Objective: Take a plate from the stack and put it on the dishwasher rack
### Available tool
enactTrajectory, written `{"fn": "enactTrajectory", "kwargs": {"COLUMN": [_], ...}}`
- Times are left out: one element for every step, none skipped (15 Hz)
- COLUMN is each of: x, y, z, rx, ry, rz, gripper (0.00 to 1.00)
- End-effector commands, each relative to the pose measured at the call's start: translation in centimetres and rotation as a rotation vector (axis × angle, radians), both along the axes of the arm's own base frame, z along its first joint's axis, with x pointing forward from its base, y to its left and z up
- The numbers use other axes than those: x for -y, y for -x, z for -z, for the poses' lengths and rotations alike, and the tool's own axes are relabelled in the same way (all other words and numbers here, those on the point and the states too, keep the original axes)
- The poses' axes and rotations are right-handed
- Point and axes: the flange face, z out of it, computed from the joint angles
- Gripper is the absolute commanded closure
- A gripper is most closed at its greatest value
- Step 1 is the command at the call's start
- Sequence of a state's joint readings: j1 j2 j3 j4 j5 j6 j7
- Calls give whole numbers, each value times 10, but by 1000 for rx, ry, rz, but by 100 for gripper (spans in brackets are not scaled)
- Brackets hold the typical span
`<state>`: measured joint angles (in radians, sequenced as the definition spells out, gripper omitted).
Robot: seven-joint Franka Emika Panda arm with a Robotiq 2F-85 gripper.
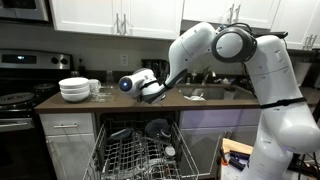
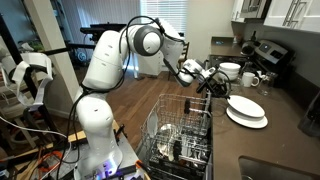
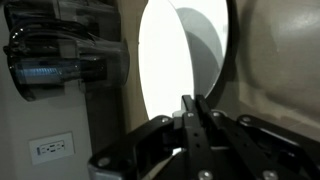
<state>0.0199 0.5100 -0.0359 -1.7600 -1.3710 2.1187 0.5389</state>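
Observation:
The stack (image 2: pixel 247 110) of flat white plates lies on the dark counter, near its front edge. In the wrist view the top plate (image 3: pixel 180 50) fills the middle as a white oval, its edge between my fingertips. My gripper (image 2: pixel 207 80) hovers a little above the counter beside the stack, rolled onto its side. It also shows in an exterior view (image 1: pixel 138 86), where it hides the stack. Its fingers (image 3: pixel 195 103) are closed on the rim of the top plate. The dishwasher rack (image 1: pixel 130 158) is pulled out below the counter, with some dark dishes in it. It also shows in an exterior view (image 2: pixel 180 132).
A taller pile of white bowls (image 1: pixel 75 90) and mugs (image 2: pixel 250 79) stand further along the counter (image 2: pixel 290 135). A stove (image 1: pixel 15 100) is beyond them. A sink (image 1: pixel 215 92) is set into the counter. In the wrist view a wall outlet (image 3: pixel 50 148) and an appliance (image 3: pixel 60 65) show.

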Motion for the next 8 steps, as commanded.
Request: {"fn": "enactTrajectory", "kwargs": {"x": [-8, -12, -16, -20, -26, -33, -39, -45], "y": [5, 6, 8, 9, 10, 11, 12, 13], "z": [-14, -16, -18, -19, -20, -22, -24, -26], "rx": [-10, -11, -13, -19, -22, -22, -23, -24], "ry": [60, 85, 103, 122, 138, 152, 165, 178], "rz": [38, 53, 62, 71, 75, 77, 79, 81], "gripper": [99, 99, 99, 99, 98, 99, 99, 98]}}
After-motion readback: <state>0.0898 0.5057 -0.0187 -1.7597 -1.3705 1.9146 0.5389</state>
